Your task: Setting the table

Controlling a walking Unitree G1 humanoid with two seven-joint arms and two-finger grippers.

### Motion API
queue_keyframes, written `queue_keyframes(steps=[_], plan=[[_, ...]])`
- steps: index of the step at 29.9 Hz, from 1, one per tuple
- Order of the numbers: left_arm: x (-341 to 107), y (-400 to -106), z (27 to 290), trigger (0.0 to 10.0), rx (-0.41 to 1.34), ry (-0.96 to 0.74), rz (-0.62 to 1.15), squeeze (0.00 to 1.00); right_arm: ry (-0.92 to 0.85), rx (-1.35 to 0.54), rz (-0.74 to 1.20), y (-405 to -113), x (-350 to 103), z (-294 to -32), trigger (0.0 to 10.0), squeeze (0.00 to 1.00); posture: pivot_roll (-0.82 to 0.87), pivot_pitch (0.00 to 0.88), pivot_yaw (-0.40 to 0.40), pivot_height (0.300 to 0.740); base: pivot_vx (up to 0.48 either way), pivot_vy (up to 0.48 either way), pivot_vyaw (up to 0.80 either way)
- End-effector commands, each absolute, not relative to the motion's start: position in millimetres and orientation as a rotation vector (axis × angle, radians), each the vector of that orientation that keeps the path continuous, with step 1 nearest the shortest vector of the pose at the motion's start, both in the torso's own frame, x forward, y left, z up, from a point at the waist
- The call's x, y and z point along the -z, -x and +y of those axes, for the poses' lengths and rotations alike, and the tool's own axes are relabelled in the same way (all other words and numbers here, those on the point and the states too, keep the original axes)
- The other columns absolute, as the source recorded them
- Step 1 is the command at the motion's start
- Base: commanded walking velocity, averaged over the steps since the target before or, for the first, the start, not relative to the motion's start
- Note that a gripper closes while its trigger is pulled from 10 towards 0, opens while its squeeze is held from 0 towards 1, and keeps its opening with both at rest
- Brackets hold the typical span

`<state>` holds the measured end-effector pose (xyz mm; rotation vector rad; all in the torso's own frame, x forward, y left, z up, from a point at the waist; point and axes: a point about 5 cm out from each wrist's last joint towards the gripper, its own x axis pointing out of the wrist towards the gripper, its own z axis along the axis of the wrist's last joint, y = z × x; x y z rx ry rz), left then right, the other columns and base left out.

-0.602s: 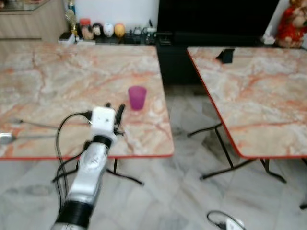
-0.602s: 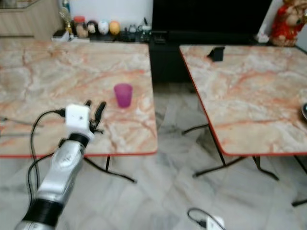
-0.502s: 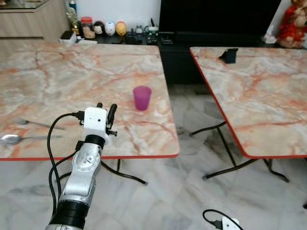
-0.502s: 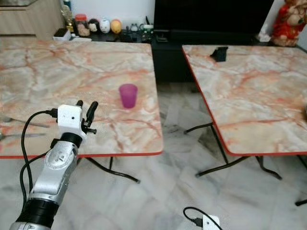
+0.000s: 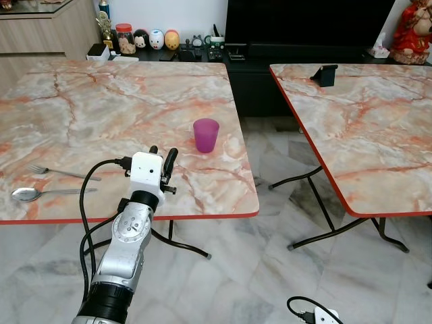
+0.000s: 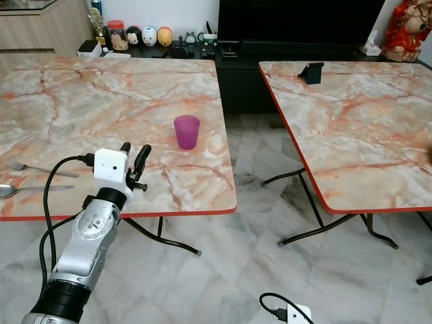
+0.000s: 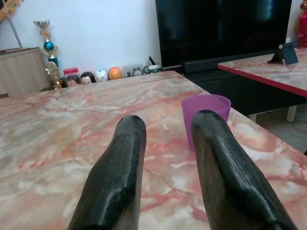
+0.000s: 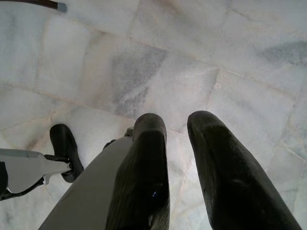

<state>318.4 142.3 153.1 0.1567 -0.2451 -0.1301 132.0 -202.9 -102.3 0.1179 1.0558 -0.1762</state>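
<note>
On the near marble table, seen from the head camera, a purple cup stands upright toward the right-hand edge, well apart from a fork and a spoon lying side by side at the front left. The left gripper is raised over the table's front edge, its two black fingers slightly parted with nothing between them, aimed at the cup but short of it. A black cable loops off the silver arm. A second marble table sits to the right across a gap of pale tiled floor, with a small dark object near its far edge. Jars and little figurines line a low dark unit at the back.

Over to the left wrist view: the fingers frame the tabletop, a narrow gap between them, empty. The purple cup stands just beyond the tip of one finger, not touched.

Down to the right wrist view: the right gripper hangs idle over the marble floor, fingers a little apart, gripping nothing.
</note>
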Motion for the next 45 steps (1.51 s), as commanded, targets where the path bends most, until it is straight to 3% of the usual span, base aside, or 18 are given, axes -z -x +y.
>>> queue_keyframes(steps=[1, 22, 30, 39, 40, 45], plan=[[-159.5, -318.0, 141.6, 10.0, 0.139, -0.172, -0.266, 0.0, -0.109, 0.177, 1.057, -131.4, 102.0, -206.3, 10.0, 0.0, 0.15, 0.0, -0.056, 0.727, 0.304, 0.0, 0.0], [-159.0, -322.8, 134.5, 10.0, 0.179, -0.167, -0.242, 0.0, -0.105, 0.171, 1.053, -134.1, 101.0, -206.9, 10.0, 0.0, 0.14, 0.0, -0.055, 0.727, 0.249, 0.0, 0.0], [-160.2, -330.2, 136.0, 10.0, 0.178, 0.025, -0.142, 0.0, -0.108, 0.17, 1.054, -134.6, 100.9, -206.9, 10.0, 0.0, 0.14, 0.0, -0.055, 0.727, 0.0, 0.0, 0.0], [-186.8, -346.4, 139.5, 10.0, 0.156, 0.086, -0.097, 0.0, -0.108, 0.169, 1.055, -135.2, 100.7, -207.0, 10.0, 0.0, 0.15, 0.0, -0.056, 0.727, 0.0, 0.0, 0.0], [-191.6, -349.3, 139.6, 10.0, 0.151, 0.09, -0.082, 1.0, -0.108, 0.168, 1.055, -135.2, 100.7, -207.0, 10.0, 0.0, 0.15, 0.0, -0.056, 0.727, 0.0, 0.0, 0.0], [-192.8, -361.5, 132.8, 10.0, 0.163, 0.047, 0.01, 1.0, -0.106, 0.166, 1.056, -135.7, 100.6, -206.8, 10.0, 0.0, 0.15, 0.0, -0.058, 0.727, 0.0, 0.0, 0.0]])
